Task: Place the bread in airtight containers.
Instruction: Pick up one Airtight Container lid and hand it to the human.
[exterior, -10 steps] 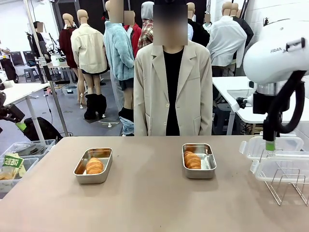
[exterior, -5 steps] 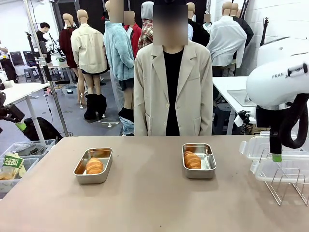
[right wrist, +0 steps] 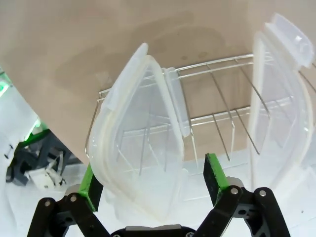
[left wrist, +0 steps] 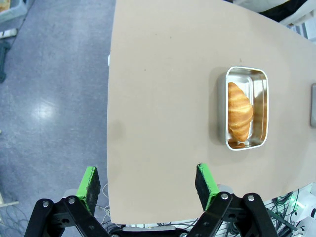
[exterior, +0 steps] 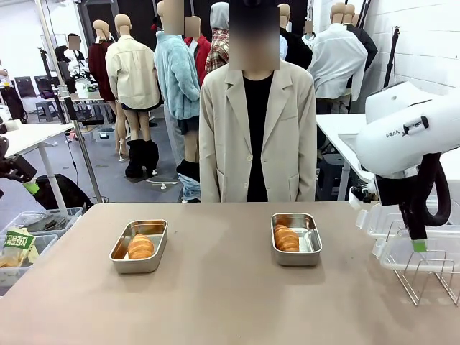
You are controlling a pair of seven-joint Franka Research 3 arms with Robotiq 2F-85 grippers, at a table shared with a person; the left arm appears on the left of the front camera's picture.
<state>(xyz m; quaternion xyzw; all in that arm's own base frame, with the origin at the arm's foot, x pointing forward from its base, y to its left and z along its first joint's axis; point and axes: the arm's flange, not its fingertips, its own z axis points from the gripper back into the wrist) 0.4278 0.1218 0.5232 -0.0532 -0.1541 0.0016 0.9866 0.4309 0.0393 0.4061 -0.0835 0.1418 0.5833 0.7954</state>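
R claw (right wrist: 152, 177) jaws apart, w/ a clear lid (right wrist: 143, 143) between them in wire rack (exterior: 424, 272). L claw (left wrist: 147, 180) apart, empty. Left of rack on worktop (exterior: 215, 302): roll (exterior: 140, 246) in lidless pan (exterior: 122, 255), 2nd roll (exterior: 286, 238) in 2nd pan (exterior: 311, 243).

Golden-brown, ridged bread (exterior: 141, 246); silvery steel containers (exterior: 295, 260); clear lids (right wrist: 140, 148); tan table (exterior: 215, 302); green-padded black left tool (left wrist: 147, 180).

Front across table (exterior: 230, 305); left wrist overhead shares container (exterior: 136, 264); right close.
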